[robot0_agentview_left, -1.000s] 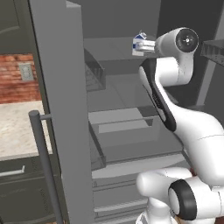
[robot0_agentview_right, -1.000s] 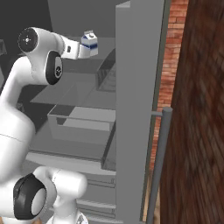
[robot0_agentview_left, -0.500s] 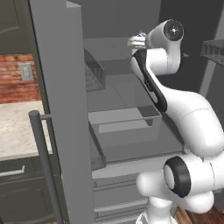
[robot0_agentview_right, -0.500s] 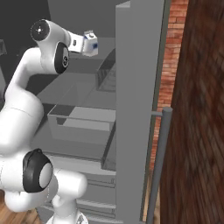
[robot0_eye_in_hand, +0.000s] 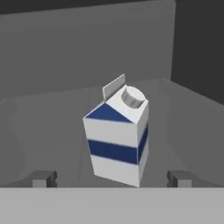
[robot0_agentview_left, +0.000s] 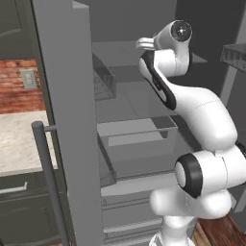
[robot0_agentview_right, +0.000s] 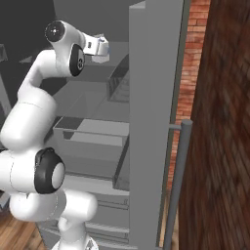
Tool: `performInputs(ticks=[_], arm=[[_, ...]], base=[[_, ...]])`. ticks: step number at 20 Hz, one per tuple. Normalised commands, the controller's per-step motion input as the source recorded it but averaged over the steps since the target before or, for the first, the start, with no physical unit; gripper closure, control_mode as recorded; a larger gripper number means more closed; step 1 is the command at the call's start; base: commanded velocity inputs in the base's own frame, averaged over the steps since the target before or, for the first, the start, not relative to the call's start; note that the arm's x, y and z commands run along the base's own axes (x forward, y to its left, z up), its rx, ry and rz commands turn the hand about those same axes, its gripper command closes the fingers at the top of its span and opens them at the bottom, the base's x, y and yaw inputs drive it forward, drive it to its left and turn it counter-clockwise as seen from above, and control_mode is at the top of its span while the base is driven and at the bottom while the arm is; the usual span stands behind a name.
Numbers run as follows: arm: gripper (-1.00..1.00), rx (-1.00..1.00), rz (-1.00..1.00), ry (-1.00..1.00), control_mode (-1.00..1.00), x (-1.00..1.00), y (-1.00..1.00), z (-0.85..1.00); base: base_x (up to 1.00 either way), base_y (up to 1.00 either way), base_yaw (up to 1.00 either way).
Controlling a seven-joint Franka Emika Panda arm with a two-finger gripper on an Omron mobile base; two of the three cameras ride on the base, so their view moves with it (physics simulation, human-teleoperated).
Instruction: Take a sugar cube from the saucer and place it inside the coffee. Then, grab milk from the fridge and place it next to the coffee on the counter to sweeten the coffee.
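The milk (robot0_eye_in_hand: 117, 138), a white carton with a blue band and a grey cap, stands on a grey shelf (robot0_eye_in_hand: 43, 131) inside the open fridge (robot0_agentview_left: 62, 96). My gripper (robot0_eye_in_hand: 112, 178) is open, and its two fingertips (robot0_eye_in_hand: 43, 178) sit wide apart on either side of the carton's base without touching it. From the right base view the gripper (robot0_agentview_right: 101, 47) is reaching onto the upper shelf, with a sliver of the carton's blue top (robot0_agentview_right: 101, 37) just past it. In the left base view the gripper (robot0_agentview_left: 142, 43) covers the carton. The counter (robot0_agentview_left: 19, 139) lies left of the fridge door.
A fridge drawer (robot0_agentview_left: 139, 132) is pulled out below the shelf, under my arm. The open door with its long handle (robot0_agentview_left: 45, 182) stands close on the left. Another door (robot0_agentview_right: 151, 97) and a brick wall (robot0_agentview_right: 219, 146) close in on the right.
My arm has swung further in over the upper shelf, bringing the gripper up to the milk. The carton has stayed in its place on the shelf.
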Motion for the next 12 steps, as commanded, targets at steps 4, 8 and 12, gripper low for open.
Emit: performInputs(ticks=[4,8,12], arm=[[-1.00,0.00,0.00,0.00,-1.00,0.41,0.00,-0.07],[-1.00,0.00,0.00,0.00,-1.00,0.40,0.00,-0.07],[-1.00,0.00,0.00,0.00,-1.00,0.38,0.00,-0.04]], base=[[0.00,0.00,0.00],[0.00,0.00,0.00],[0.00,0.00,0.00]])
